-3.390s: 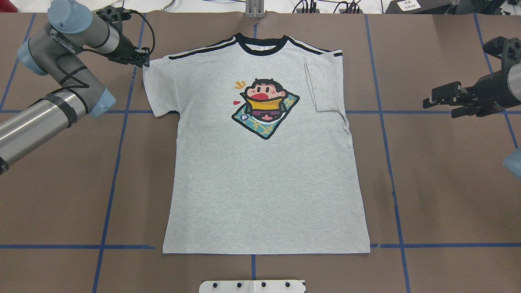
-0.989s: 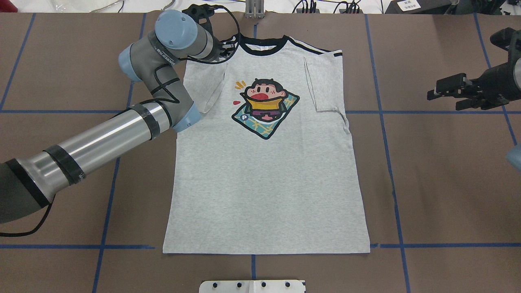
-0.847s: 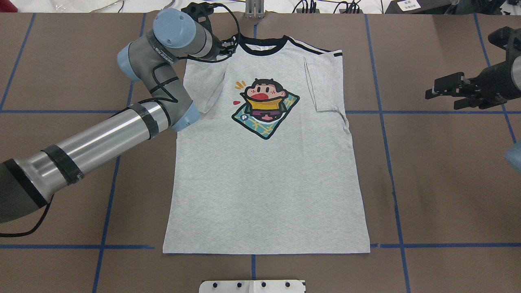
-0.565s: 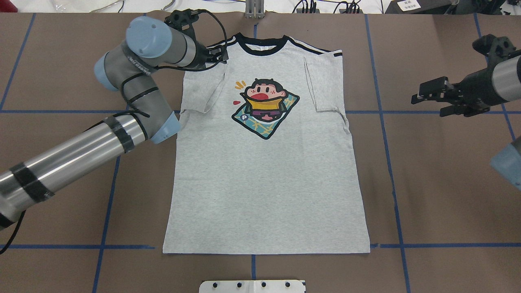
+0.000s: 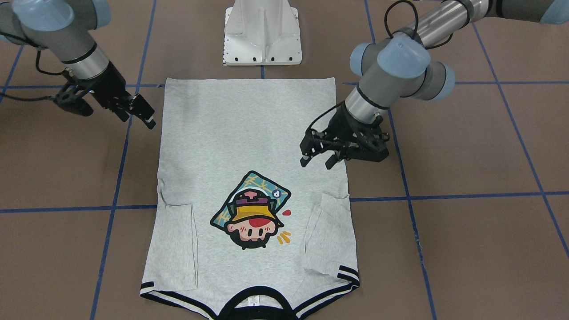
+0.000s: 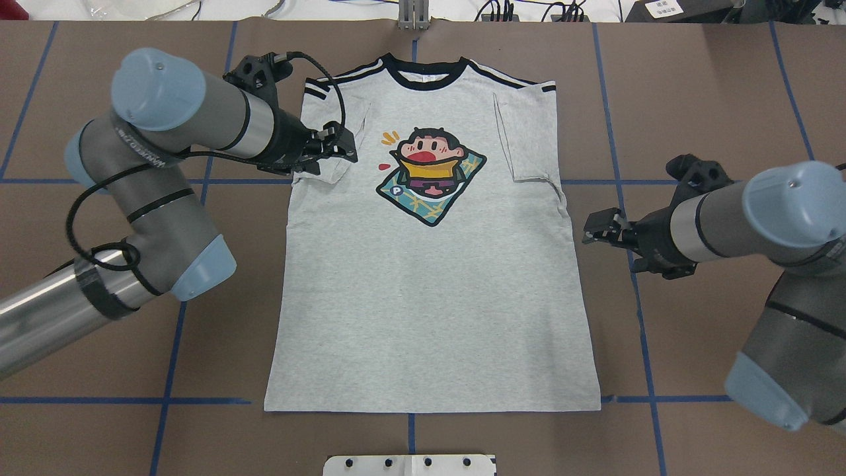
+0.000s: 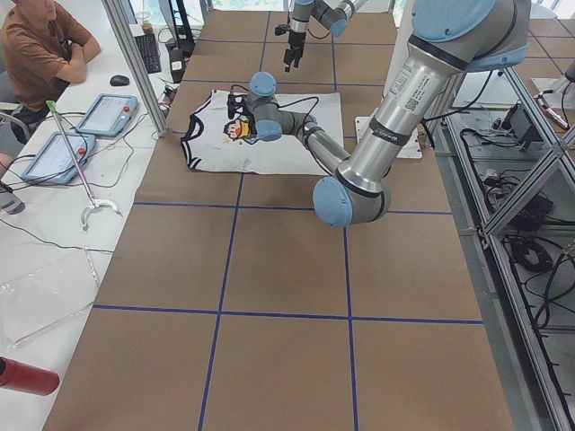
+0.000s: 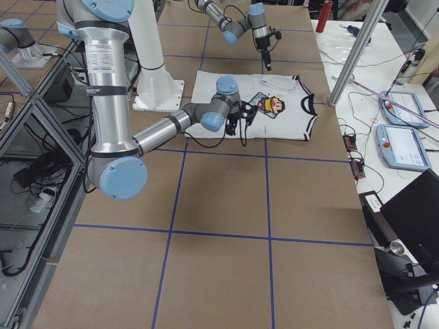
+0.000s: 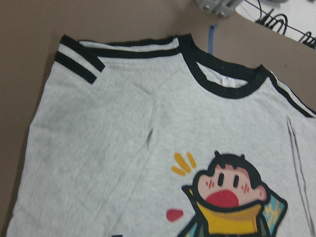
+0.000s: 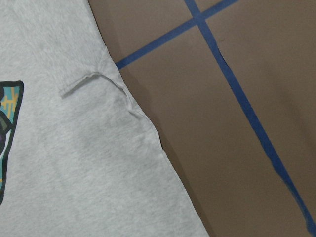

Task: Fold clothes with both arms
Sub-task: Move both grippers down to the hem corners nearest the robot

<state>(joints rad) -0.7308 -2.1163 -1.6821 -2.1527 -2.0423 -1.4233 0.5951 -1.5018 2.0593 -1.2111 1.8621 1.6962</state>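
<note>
The grey T-shirt (image 6: 429, 297) lies flat and face up on the brown table, collar at the far side, both sleeves folded inward. My left gripper (image 6: 344, 149) hovers open and empty over the folded left sleeve (image 6: 327, 125); the front view (image 5: 316, 161) shows its jaws apart. My right gripper (image 6: 591, 233) is open and empty just off the shirt's right edge at mid-height, also in the front view (image 5: 138, 118). The left wrist view shows collar and print (image 9: 227, 192); the right wrist view shows the shirt's edge (image 10: 59, 163).
The white pedestal base (image 5: 262, 35) stands at the robot's side of the table. Blue tape lines (image 6: 628, 218) cross the brown surface. A side bench with tablets (image 7: 103, 112), a seated person (image 7: 40, 45) and a red can (image 7: 22, 375) lies beyond the collar end.
My left gripper carried the left sleeve inward over the shirt, let it go and drew back toward me. My right arm swung in from the far right to the shirt's right edge.
</note>
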